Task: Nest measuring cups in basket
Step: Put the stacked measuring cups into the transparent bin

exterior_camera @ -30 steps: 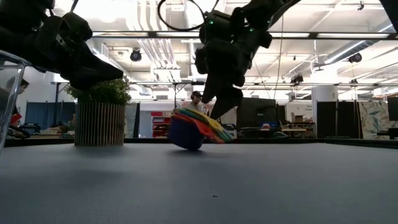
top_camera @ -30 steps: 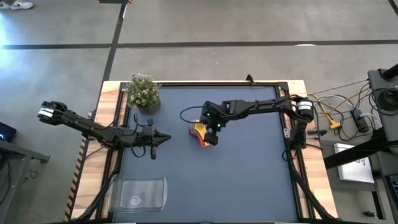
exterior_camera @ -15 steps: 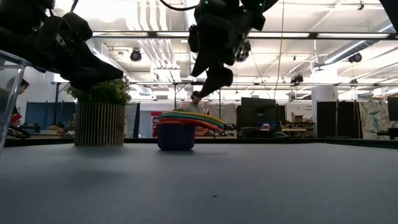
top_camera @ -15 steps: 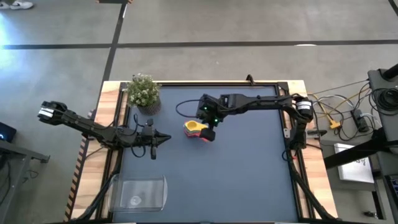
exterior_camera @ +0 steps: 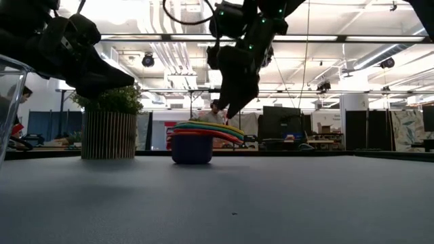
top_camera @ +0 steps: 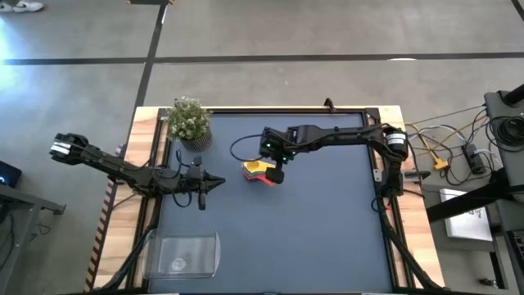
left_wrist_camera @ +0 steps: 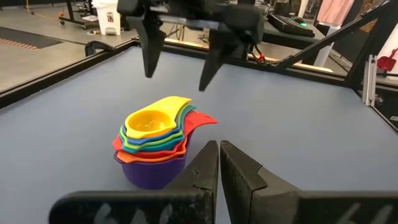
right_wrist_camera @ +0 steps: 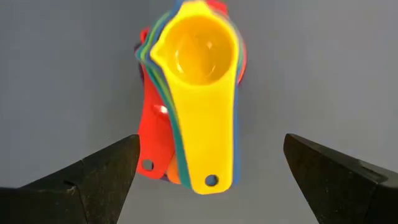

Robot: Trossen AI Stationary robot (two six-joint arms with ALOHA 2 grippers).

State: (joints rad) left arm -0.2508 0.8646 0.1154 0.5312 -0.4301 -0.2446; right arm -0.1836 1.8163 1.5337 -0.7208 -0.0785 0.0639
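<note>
In the high view the measuring cups are partly covered by the right hand, which is held directly above them with its fingers spread wide and nothing gripped. The stack is seen whole in the low view and the left wrist view: the cups are nested upright on the counter, yellow on top and a purple bowl at the bottom, toward the far edge and left of centre. The colours between are green, blue, red and orange. In the low view only a corner of the basket is caught at the picture's edge; from above the basket is seen near the front left corner, well apart from the cups. A potted plant stands at the far left corner. The left hand is held shut and empty over the left edge, between plant and basket.
</note>
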